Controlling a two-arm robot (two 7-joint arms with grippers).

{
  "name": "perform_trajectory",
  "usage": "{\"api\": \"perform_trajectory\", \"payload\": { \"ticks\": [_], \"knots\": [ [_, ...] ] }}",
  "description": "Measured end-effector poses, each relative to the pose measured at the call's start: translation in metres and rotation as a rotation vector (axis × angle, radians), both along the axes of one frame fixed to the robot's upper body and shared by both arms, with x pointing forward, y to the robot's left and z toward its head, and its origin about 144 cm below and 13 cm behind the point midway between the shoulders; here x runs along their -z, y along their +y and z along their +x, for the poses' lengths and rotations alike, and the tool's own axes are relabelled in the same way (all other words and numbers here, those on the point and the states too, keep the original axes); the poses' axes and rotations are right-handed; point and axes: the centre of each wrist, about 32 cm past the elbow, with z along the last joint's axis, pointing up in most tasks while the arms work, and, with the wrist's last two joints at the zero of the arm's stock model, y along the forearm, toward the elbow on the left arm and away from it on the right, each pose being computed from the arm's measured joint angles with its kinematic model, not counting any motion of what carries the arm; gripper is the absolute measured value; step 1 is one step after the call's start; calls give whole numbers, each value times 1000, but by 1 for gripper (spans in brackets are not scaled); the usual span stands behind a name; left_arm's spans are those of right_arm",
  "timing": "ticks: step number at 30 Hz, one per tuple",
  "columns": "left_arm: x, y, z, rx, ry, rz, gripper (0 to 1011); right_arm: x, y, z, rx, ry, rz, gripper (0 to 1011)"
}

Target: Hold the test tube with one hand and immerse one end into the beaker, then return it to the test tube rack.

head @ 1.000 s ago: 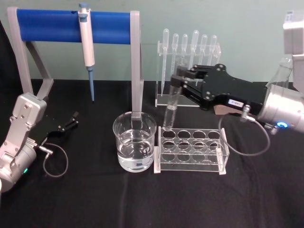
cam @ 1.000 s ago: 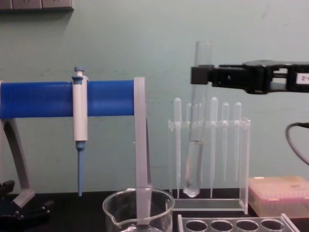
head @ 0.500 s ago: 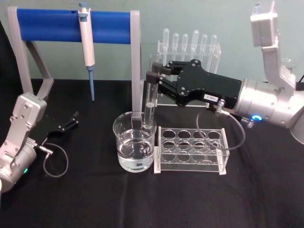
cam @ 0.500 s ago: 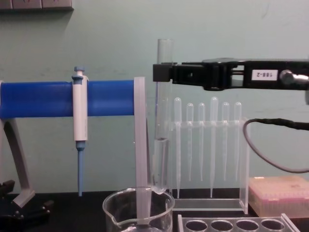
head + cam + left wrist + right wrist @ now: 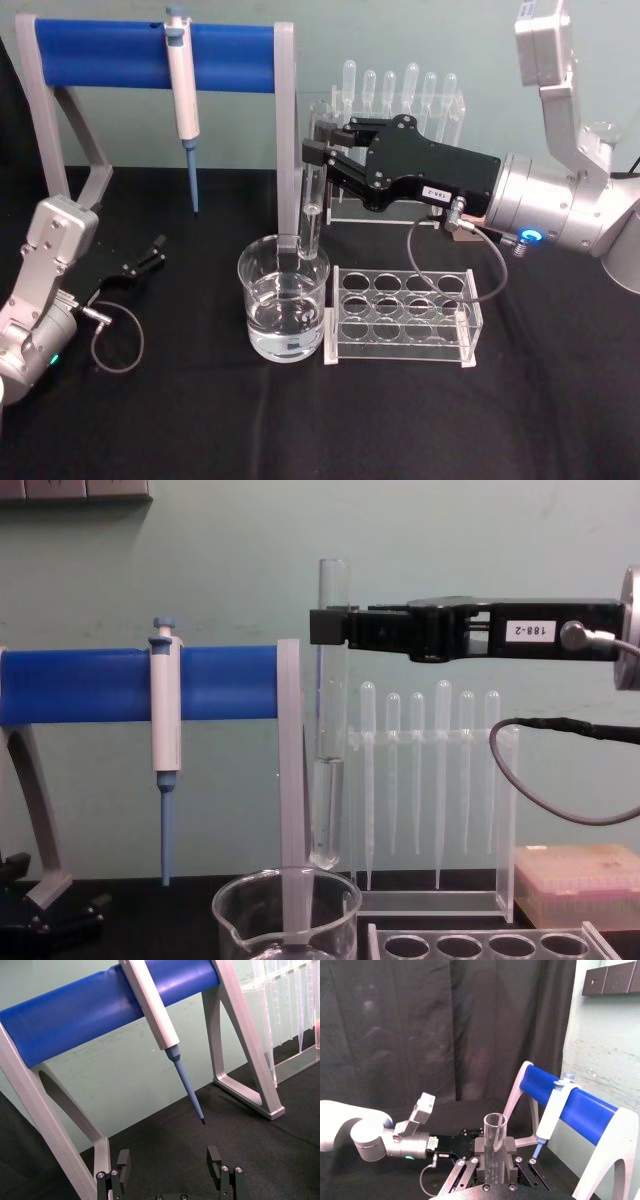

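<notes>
1. Head view: the right hand [image 5: 318, 158] reaches in from the right, clamped tight on the upper part of the test tube [image 5: 312, 215]. The tube hangs upright, its lower end right at the back rim of the beaker [image 5: 250, 272]. The beaker has water in it and sits on the black table [image 5: 200, 420], just left of the test tube rack [image 5: 470, 312], about touching it. The left hand [image 5: 140, 262] is parked low on the table at the far left, well apart from all that.

2. Left wrist view: the left hand [image 5: 168, 1160] has its fingers [image 5: 122, 1160] spread wide with nothing between them. Ahead of it the pipettor [image 5: 160, 1025] hangs off the blue stand [image 5: 75, 1015].

3. Right wrist view: looking down the right hand [image 5: 495, 1162], both fingers press on the test tube [image 5: 495, 1147] from either side, with its open mouth sticking up above them.

4. Chest view: best angle tbh. The right hand [image 5: 328, 627] grips the test tube [image 5: 330, 730] near its top, and the tube is vertical. There's liquid in its lower part. The rounded bottom hangs just above the rim of the beaker [image 5: 285, 900], not down inside. The pipettes [image 5: 440, 770] stand behind, and the test tube rack [image 5: 480, 945] is at bottom right.
</notes>
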Motion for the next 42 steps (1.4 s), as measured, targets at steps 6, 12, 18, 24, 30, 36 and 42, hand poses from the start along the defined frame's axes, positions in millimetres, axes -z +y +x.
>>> {"api": "perform_trajectory", "payload": {
  "ticks": [6,12,18,24,30,36,42],
  "knots": [
    [0,0,0,0,0,0,1000,0,0,0,-3,0,1,241],
    [0,0,0,0,0,0,1000,0,0,0,-4,0,1,241],
    [0,0,0,0,0,0,1000,0,0,0,-4,0,1,241],
    [0,0,0,0,0,0,1000,0,0,0,-3,0,1,241],
    [0,0,0,0,0,0,1000,0,0,0,-4,0,1,241],
    [0,0,0,0,0,0,1000,0,0,0,-4,0,1,241],
    [0,0,0,0,0,0,1000,0,0,0,-4,0,1,241]
  ]
}}
